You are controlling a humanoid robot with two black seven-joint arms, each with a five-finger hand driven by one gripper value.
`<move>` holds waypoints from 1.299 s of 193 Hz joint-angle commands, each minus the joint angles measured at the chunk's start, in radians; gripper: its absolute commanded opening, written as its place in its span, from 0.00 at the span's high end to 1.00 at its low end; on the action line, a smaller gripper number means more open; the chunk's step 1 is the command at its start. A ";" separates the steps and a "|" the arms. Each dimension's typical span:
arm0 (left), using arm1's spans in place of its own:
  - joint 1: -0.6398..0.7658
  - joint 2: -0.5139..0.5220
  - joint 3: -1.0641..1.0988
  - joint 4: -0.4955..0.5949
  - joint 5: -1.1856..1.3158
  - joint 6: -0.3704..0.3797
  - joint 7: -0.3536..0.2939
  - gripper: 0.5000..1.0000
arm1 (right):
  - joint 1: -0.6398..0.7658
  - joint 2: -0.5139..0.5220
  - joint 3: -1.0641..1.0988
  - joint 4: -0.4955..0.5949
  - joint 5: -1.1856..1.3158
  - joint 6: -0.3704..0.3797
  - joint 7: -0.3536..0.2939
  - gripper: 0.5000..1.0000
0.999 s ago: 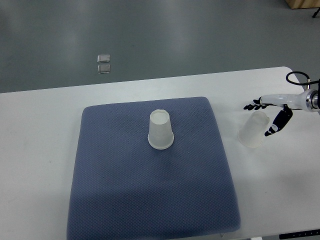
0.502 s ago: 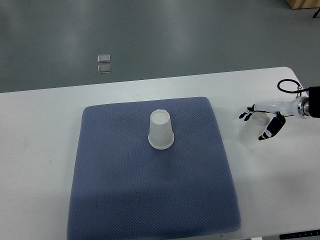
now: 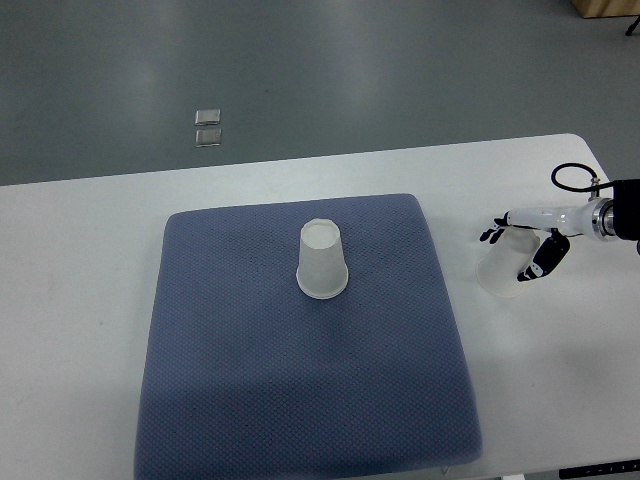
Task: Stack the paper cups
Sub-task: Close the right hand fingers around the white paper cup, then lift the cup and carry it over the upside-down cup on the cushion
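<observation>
One translucent white paper cup (image 3: 322, 263) stands upside down on the blue-grey mat (image 3: 300, 390), a little above its middle. A second paper cup (image 3: 500, 272) sits on the white table to the right of the mat, leaning slightly. My right hand (image 3: 512, 250) reaches in from the right edge and wraps around this cup's upper part. Its dark fingertips (image 3: 490, 235) lie on the far side and its thumb (image 3: 532, 266) presses the near side. The left arm does not show.
The white table (image 3: 80, 300) carries the mat and reaches from the left edge to its rounded right corner. A black cable loops above my right wrist (image 3: 572, 177). Two small clear items (image 3: 208, 127) lie on the grey floor beyond the table.
My right hand has moved left and closed around the right cup, which has stayed in place. The cup on the mat has not moved.
</observation>
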 commanded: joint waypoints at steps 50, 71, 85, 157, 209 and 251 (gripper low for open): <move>0.000 0.000 0.001 0.000 0.000 0.000 0.000 0.00 | 0.002 -0.002 0.000 0.000 0.000 0.000 0.000 0.46; 0.000 0.000 0.001 -0.001 0.000 0.000 0.000 0.00 | 0.002 -0.002 0.000 0.000 0.000 0.001 0.000 0.48; 0.000 0.000 -0.001 0.000 0.000 0.000 0.000 0.00 | 0.002 -0.002 0.000 0.002 0.000 0.000 0.000 0.50; 0.000 0.000 0.001 0.000 0.000 0.001 0.000 0.00 | 0.037 -0.015 0.003 0.002 0.006 0.001 0.029 0.70; 0.000 0.000 -0.001 0.000 0.000 0.001 0.000 0.00 | 0.187 -0.047 0.012 0.042 0.020 0.052 0.097 0.68; 0.001 0.000 0.001 0.000 0.000 0.000 0.000 0.00 | 0.342 -0.036 0.018 0.129 0.037 0.173 0.118 0.68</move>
